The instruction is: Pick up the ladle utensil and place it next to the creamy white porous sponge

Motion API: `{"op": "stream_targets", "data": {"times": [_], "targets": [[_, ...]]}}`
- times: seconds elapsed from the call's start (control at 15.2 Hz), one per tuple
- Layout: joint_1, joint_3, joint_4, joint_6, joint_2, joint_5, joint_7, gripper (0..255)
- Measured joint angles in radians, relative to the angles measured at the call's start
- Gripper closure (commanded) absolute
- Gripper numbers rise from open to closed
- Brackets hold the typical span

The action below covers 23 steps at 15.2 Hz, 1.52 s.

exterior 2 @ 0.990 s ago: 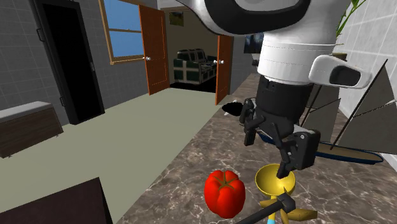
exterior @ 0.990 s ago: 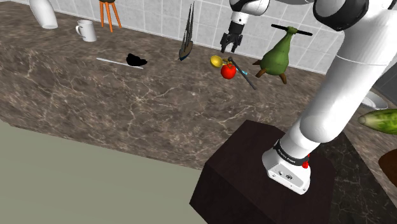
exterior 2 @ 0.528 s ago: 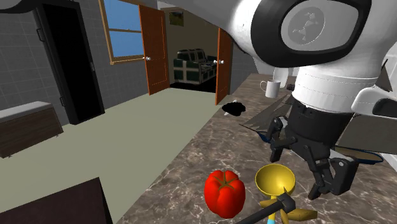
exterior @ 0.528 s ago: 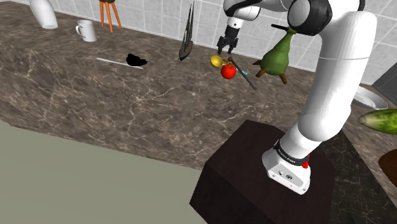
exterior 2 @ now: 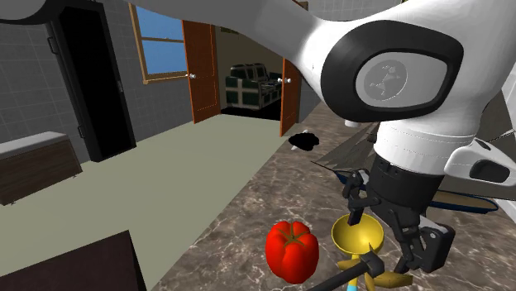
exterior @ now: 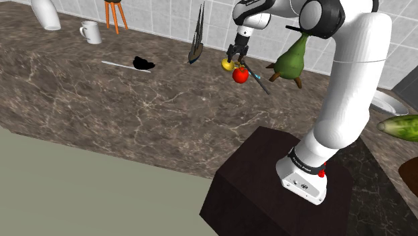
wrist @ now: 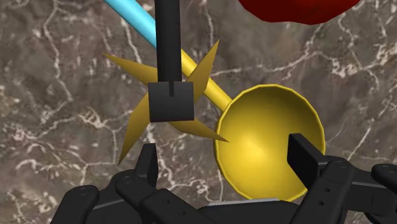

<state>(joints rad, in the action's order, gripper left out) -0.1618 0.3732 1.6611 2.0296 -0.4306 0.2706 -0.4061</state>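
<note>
Ladle (wrist: pixel 270 143), yellow in the bowl with a handle that turns blue, lies on the counter (exterior: pixel 134 114) right under the gripper (wrist: pixel 226 162). Its 2 fingers (wrist: pixel 304 158) stand spread, 1 over the bowl's rim and 1 over bare stone, touching nothing. In the shoulder view a red tomato (exterior: pixel 240 74) sits just beside the bowl at 5 o'clock. A black hammer-like tool (wrist: pixel 170 76) crosses the handle, so the rim or the neck beside it looks the safest pinch. Descend straight, close slowly, lift clear of the tool. Brown veined stone meets white tiles (exterior: pixel 161 20). Beyond lie a pale floor (exterior 2: pixel 165 174), 2 brown doors (exterior 2: pixel 200 66) and a window (exterior 2: pixel 165 41).
</note>
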Motion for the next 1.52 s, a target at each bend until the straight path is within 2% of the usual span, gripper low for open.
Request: {"op": "stream_targets", "data": {"times": [0.26,0.33,0.99,1.52], "targets": [[0.000,0.000,0.000,0.002,-0.001,0.001,-0.001,0],[0.000,0.000,0.000,0.002,-0.001,0.001,-0.001,255],[0.000,0.000,0.000,0.002,-0.001,0.001,-0.001,255],[0.003,0.008,-0.045,-0.075,0.034,-0.019,0.017,255]]}}
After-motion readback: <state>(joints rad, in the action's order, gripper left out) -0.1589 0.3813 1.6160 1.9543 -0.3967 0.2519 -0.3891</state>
